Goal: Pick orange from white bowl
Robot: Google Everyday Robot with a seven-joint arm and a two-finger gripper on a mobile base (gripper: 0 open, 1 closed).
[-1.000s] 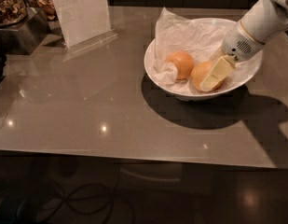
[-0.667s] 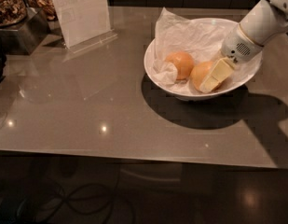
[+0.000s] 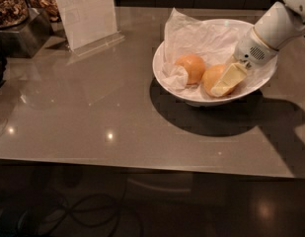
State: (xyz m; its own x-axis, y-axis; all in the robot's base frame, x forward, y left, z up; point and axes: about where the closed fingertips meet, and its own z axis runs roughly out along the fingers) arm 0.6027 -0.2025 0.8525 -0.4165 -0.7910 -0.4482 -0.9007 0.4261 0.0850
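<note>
The orange (image 3: 210,77), the more golden of the two fruits, is lying in the white bowl (image 3: 197,98) on the side facing the bench's right edge, and it is touching the redder orange (image 3: 191,67) that is sitting just beside it toward the left edge. The pincer (image 3: 225,83) is reaching down into the bowl from the right edge and is lying against the orange's right flank, covering part of it; whether it is open or clamped on the fruit cannot be told from this angle. The main risk, as I am judging it, is that the smooth round skin is offering little purchase, so a hold placed off the fruit's middle could be squeezing it out sideways and sending it rolling into its neighbour. The crumpled white paper (image 3: 196,36) is lining the bowl and rising behind the fruit, so it could be getting pinched along with the orange and be dragged up on a lift, disturbing the other fruit. The white arm (image 3: 278,26) is hanging low over the rim, so a slanted pull could be nudging or tipping the bowl, which is sitting on the grey bench (image 3: 93,117) toward the far right corner. The sign holder (image 3: 85,14) near the far left corner is standing well apart and is posing no threat.
</note>
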